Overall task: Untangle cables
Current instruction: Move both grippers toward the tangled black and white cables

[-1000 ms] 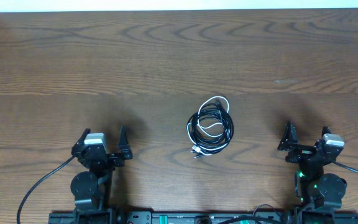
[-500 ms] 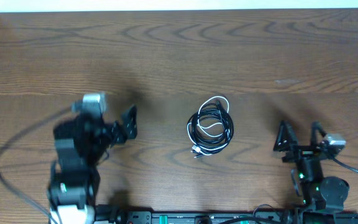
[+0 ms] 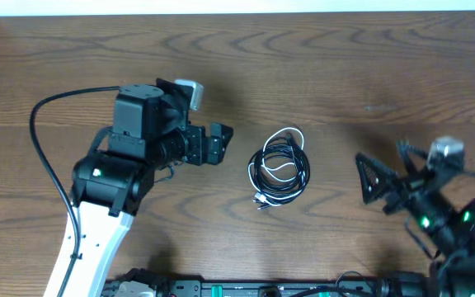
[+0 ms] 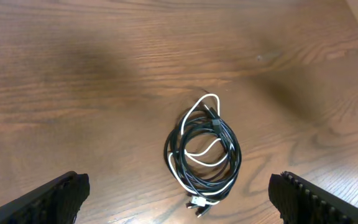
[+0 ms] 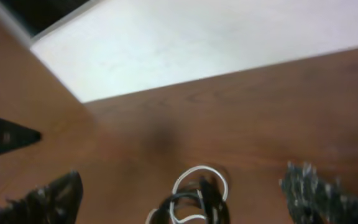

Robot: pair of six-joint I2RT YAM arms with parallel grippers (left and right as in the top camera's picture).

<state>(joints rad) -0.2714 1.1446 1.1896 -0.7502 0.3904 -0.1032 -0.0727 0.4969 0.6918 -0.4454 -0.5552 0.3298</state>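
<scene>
1. Lying in a tight round coil on the wooden table (image 3: 345, 66), roughly midway between the two arms: black cables (image 3: 279, 169), with a white cord (image 3: 292, 132) looping through and poking out at the far side.
2. Showing at the near edge of that coil: small plug ends (image 3: 261, 200).
3. Hovering just left of the coil, not touching it: left gripper (image 3: 221, 144), jaws spreading wide, holding nothing.
4. Hanging to the right of the coil, farther off: right gripper (image 3: 382, 165), jaws likewise gaping wide, gripping nothing.
</scene>
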